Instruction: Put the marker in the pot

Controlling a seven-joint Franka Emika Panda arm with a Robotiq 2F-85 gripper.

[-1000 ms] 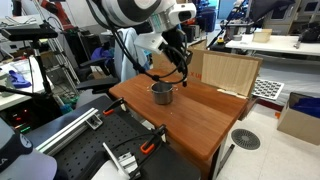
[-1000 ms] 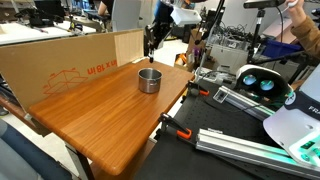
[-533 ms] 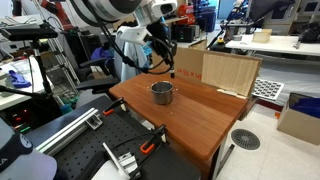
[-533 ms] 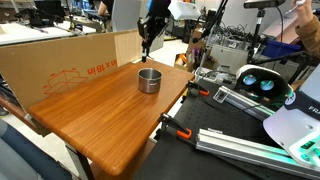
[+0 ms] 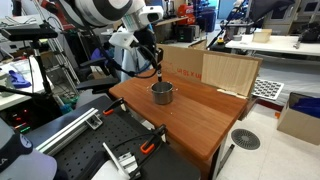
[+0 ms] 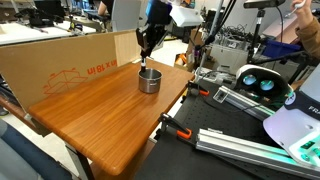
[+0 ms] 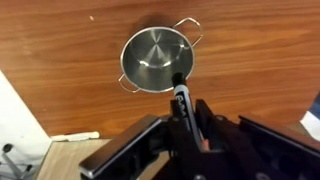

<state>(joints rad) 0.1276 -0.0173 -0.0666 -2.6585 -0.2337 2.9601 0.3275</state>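
The small silver pot (image 5: 162, 93) stands on the wooden table in both exterior views (image 6: 149, 80). In the wrist view the pot (image 7: 150, 50) lies straight below, empty, its two small handles showing. My gripper (image 7: 183, 112) is shut on the black marker (image 7: 181, 95), whose tip points down over the pot's rim nearest the camera. In the exterior views the gripper (image 5: 158, 70) (image 6: 144, 57) hangs a little above the pot, with the marker clear of it.
The wooden table (image 6: 90, 115) has a cardboard wall (image 6: 60, 65) along one side and a cardboard box (image 5: 225, 72) at its end. Orange-handled clamps (image 6: 178, 131) sit on the black board beside the table. Lab gear surrounds the table.
The gripper with the marker has moved a short way across from just past the pot and now hangs over the pot, lower than half a second ago.
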